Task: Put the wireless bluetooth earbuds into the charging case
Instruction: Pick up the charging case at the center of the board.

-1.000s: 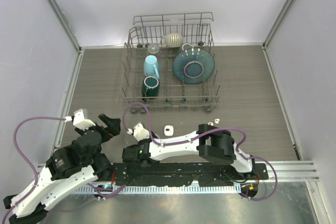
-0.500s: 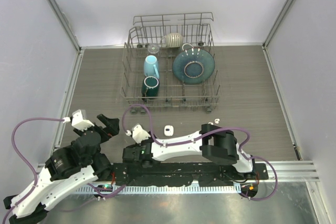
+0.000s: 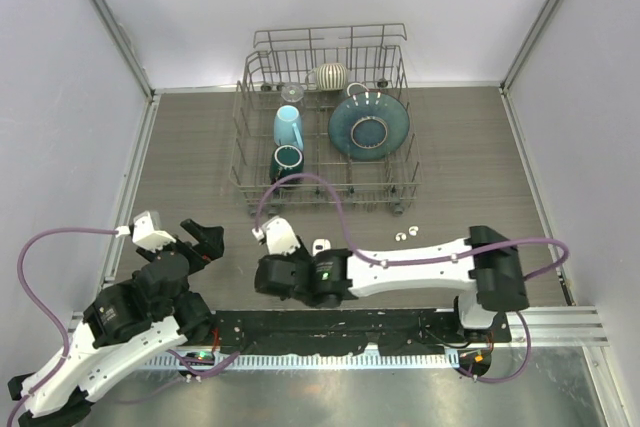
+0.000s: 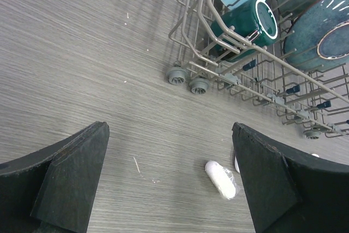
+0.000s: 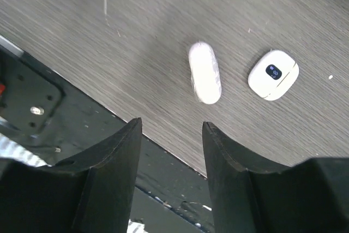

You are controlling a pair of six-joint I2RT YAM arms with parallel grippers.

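Observation:
Two tiny white earbuds [image 3: 399, 236] [image 3: 413, 232] lie on the wooden table just in front of the dish rack. A white rounded-square charging case [image 3: 321, 246] [image 5: 273, 75] rests shut, its dark logo facing up. A white oval case [image 5: 205, 72] [image 4: 221, 179] lies on its edge to the left of it. My right gripper [image 3: 270, 279] [image 5: 172, 126] hangs open over the table's near edge, short of the oval case, with nothing between its fingers. My left gripper [image 3: 198, 240] [image 4: 169, 129] stands wide open and empty, with the oval case near its right finger.
A wire dish rack [image 3: 325, 189] [image 4: 218, 75] stands at the back with a light blue cup [image 3: 288, 126], a dark green cup [image 3: 286, 164] and a blue plate [image 3: 368, 126]. The black base plate [image 5: 32, 102] runs along the near table edge.
My right arm has stretched out, its elbow swinging right, and its jaws have opened wider. The left gripper has stayed where it was. The cases and earbuds have not moved.

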